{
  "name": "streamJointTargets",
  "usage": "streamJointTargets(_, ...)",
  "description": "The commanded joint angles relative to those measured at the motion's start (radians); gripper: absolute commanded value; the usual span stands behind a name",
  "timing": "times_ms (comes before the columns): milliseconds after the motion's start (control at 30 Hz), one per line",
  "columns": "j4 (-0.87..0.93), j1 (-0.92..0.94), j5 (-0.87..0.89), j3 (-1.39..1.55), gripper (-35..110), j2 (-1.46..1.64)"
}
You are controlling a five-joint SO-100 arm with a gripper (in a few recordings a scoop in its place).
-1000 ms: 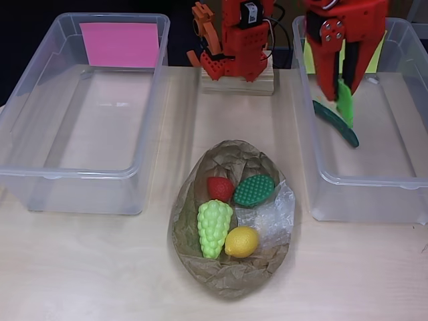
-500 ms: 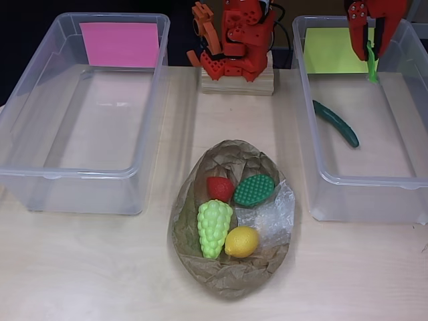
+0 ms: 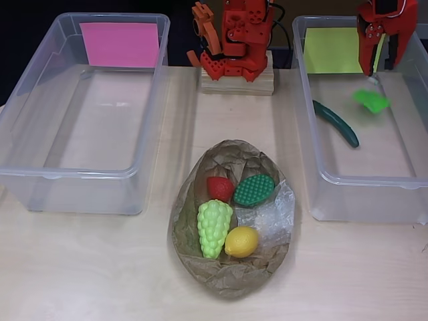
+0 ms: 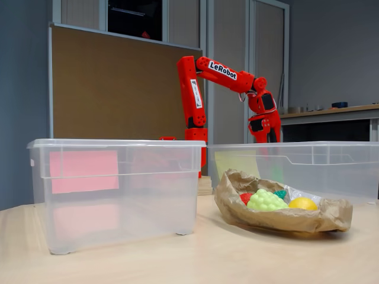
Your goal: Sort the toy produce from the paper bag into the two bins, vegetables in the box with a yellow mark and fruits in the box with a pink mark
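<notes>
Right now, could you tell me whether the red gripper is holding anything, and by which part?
Nothing is held: the red gripper is open above the yellow-marked clear plastic bin, with the bright green toy vegetable below, apart from its fingers.

Even, soft indoor light, weak shadows. Overhead view: mild glare on table (image 3: 80,281) and bin rims, small green piece (image 3: 372,101) motion-blurred, top edge dark. Fixed view: dimmer, background slightly soft.

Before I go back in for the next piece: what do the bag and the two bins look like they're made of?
The bag looks like thin brown paper, matte and heavily creased, its rim crumpled down.

Both bins, the pink-marked bin and the yellow-marked bin, look like clear rigid plastic with a glossy finish: the table shows through their walls, and the rims catch highlights.
</notes>
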Motion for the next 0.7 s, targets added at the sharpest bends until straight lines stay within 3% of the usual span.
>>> streamJointTargets(0,0.025,-0.015,0.025,-0.002,21,0.021)
streamJointTargets(100,0.060,0.003,0.008,-0.008,19,0.055)
streamJointTargets(233,0.149,0.109,-0.176,-0.077,17,0.106)
streamJointTargets(533,0.347,0.572,-1.186,-0.558,14,-0.043)
streamJointTargets(667,0.465,0.764,-1.405,-0.709,17,-0.121)
